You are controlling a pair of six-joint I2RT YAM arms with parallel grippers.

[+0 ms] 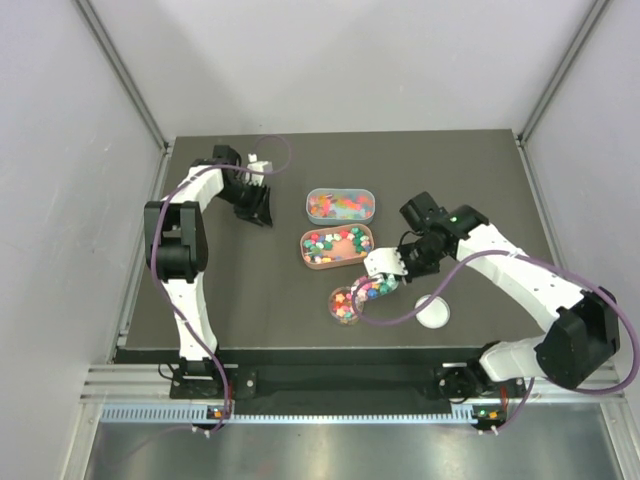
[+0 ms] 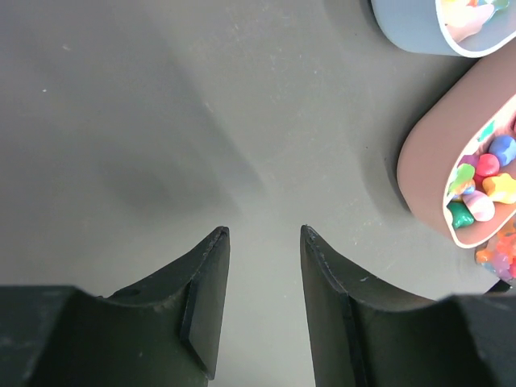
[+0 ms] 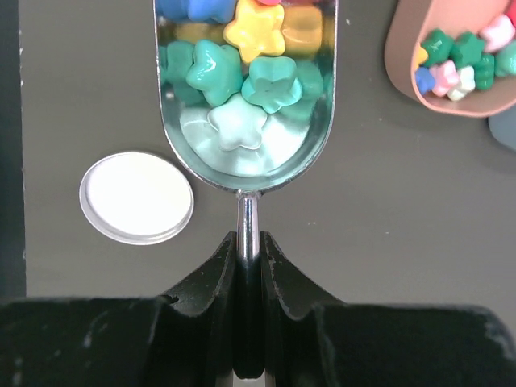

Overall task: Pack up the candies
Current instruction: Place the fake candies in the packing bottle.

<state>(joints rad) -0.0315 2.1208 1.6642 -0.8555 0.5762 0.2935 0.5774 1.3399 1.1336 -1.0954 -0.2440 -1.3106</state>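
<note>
**Spill risk at the jar mouth**

Risk: small star-shaped candies in mixed colours are heaped in a shiny metal scoop. Its thin handle is pinched by the nearly shut right gripper, and it may be rolled in so narrow a grip. The small round clear jar sits just beside the scoop tip. Its mouth looks hardly wider than the scoop, so candies may be tipped onto the dark table. The left gripper is held half open and empty, well away, so the jar is not steadied.

Counts, near to far:
- one flat round white lid
- one jar, part-filled
- one scoop
- one brown oval tray and one grey-blue oval tray, both holding candies
- two grippers
- candies: too many to be counted
</note>
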